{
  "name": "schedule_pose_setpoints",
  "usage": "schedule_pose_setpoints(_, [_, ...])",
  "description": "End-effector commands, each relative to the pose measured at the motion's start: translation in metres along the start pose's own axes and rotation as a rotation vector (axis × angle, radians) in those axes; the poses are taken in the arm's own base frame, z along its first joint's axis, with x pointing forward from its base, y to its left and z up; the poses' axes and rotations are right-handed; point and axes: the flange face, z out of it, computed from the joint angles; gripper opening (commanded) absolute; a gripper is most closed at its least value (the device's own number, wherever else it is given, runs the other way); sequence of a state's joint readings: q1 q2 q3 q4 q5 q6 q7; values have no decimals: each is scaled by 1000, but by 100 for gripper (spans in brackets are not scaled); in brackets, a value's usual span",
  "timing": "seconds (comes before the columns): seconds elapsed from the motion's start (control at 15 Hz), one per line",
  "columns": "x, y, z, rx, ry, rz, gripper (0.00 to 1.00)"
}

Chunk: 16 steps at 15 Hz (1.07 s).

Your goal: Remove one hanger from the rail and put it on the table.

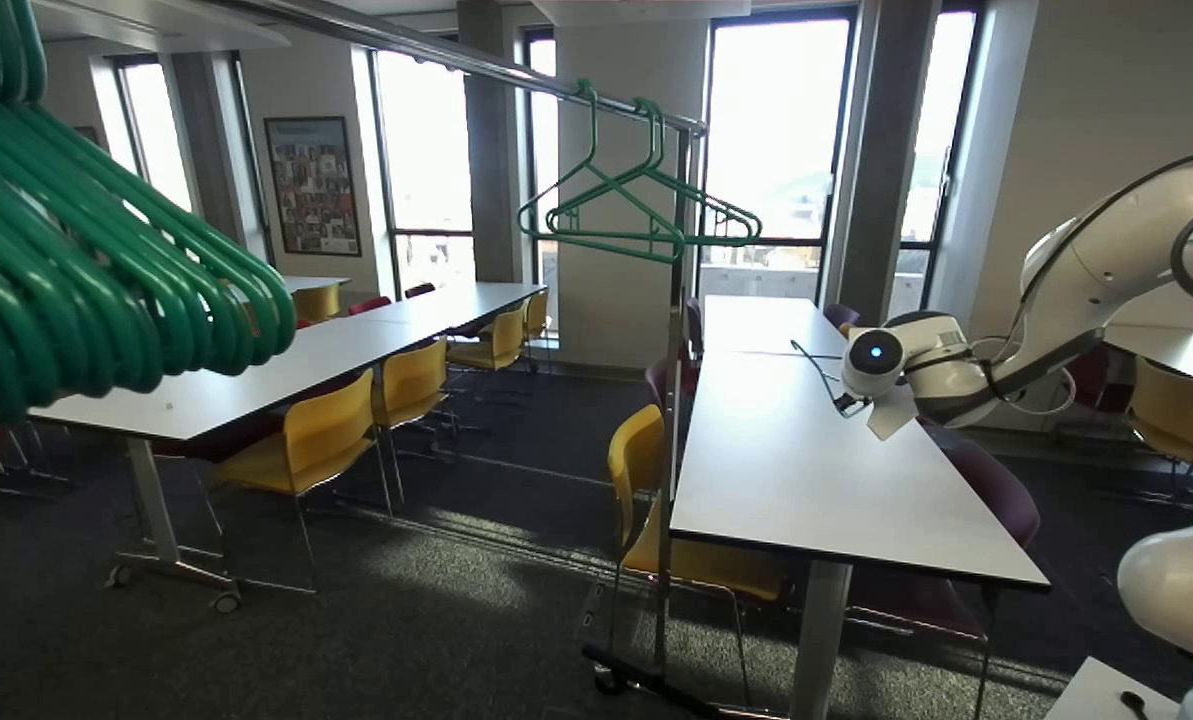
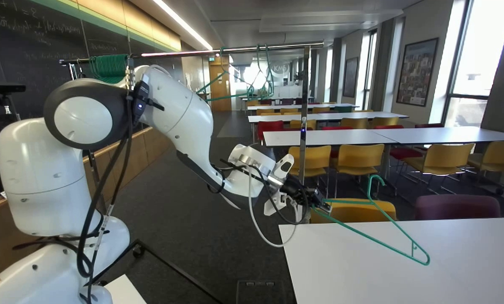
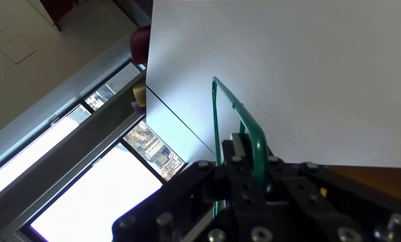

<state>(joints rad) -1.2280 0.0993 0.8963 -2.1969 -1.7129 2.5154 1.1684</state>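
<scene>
The hand (image 2: 325, 207) is clamped on one end of the hanger (image 2: 392, 221), which is clear of the rail (image 2: 243, 49). The hanger projects forward from the hand over the counter (image 2: 361, 278), its long axis slanting down to the far corner, hook uppermost. Contact between that corner and the counter cannot be confirmed. Placement probably turns on bringing that slanted axis level before release.
</scene>
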Motion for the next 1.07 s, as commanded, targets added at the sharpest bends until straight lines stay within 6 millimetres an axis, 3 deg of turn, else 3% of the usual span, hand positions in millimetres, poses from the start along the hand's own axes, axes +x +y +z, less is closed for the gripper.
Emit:
schedule_pose_setpoints(0.0, [-4,-10,31,-48,35,-120,1])
schedule_pose_setpoints(0.33, [-11,-36,54,-51,66,-230,1])
schedule_pose_setpoints(1.0, [-14,-87,50,-13,23,-290,1])
